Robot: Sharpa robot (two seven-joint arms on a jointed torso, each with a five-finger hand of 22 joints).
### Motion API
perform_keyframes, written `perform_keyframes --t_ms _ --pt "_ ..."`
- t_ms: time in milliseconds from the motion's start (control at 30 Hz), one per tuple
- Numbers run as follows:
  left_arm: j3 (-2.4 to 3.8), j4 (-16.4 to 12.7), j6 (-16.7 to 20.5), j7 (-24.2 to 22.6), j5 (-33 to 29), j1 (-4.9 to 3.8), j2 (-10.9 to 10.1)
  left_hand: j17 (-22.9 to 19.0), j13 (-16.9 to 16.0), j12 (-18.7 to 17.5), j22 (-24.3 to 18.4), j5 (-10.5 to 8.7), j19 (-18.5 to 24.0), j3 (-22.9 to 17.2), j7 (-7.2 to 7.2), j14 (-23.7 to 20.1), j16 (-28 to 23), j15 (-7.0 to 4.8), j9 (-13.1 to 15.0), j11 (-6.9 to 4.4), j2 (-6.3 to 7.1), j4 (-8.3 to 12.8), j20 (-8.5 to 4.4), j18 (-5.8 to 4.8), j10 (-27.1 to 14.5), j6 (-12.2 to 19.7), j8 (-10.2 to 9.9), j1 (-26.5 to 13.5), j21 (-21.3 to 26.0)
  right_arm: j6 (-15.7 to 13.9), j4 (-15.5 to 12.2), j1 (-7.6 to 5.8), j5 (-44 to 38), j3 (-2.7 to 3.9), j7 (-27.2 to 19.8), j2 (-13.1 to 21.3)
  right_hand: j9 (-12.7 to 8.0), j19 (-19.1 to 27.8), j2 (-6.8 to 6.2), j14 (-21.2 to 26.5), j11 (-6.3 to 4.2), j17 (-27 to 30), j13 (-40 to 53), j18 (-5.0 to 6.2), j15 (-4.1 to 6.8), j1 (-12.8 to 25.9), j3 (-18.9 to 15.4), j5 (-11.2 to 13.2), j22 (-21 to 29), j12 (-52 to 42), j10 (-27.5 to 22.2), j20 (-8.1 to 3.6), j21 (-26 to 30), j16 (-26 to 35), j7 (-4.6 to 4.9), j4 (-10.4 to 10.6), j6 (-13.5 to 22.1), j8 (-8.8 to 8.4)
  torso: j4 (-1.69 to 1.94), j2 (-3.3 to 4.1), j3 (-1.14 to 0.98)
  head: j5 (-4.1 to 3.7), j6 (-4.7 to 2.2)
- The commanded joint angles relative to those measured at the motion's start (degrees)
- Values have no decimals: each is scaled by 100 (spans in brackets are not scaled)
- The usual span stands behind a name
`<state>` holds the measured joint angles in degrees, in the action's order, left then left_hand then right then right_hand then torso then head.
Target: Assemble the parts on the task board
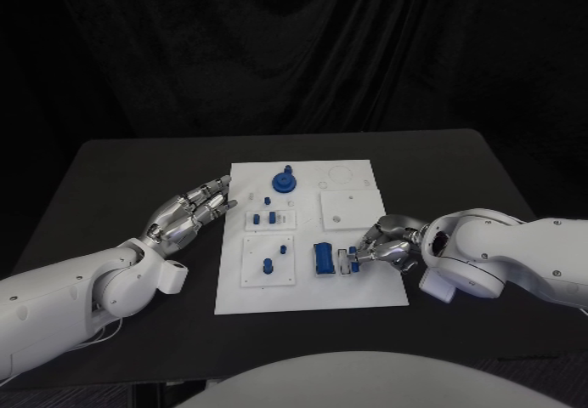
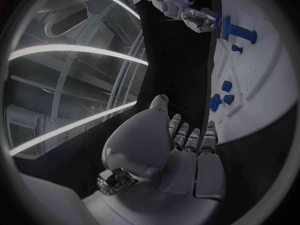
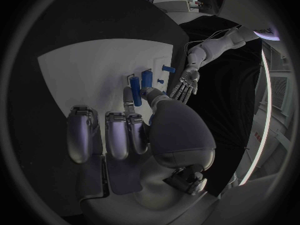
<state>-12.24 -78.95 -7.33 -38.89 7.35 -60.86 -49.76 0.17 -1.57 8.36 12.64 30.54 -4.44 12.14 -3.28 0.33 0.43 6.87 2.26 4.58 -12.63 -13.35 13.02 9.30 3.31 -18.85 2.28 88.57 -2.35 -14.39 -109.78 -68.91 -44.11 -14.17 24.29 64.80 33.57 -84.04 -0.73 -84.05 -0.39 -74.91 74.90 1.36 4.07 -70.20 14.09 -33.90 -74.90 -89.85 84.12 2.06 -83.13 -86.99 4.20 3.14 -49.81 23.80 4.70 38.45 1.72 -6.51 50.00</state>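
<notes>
left hand (image 1: 190, 212) flat, fingers apart, holding nothing, beside task board (image 1: 307, 297) | right hand (image 1: 382, 248) pinches small blue part (image 1: 348, 259) beside long blue part (image 1: 322, 258)

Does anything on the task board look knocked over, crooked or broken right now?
Nothing stands out. The blue parts sit in order on the white task board; the right hand works at the upright blue block, and the left hand rests open beside the board.

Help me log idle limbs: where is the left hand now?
In the head view, the left hand lies open over the black table, just off the task board's left edge, touching no parts.
</notes>
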Motion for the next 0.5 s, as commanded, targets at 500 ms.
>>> perform_keyframes --t_ms 500 --pt "5 8 -83 -79 -27 17 31 -4 -2 22 -6 36 -9 -2 -16 -4 -24 -15 0 54 -9 40 29 101 8 13 -1 58 -34 427 332 4 10 -2 155 -300 50 -269 22 -446 38 -733 1510 70 -28 289 179 404 -1236 -15 588 39 70 -3 8 -18 120 94 2 7 7 28 0"
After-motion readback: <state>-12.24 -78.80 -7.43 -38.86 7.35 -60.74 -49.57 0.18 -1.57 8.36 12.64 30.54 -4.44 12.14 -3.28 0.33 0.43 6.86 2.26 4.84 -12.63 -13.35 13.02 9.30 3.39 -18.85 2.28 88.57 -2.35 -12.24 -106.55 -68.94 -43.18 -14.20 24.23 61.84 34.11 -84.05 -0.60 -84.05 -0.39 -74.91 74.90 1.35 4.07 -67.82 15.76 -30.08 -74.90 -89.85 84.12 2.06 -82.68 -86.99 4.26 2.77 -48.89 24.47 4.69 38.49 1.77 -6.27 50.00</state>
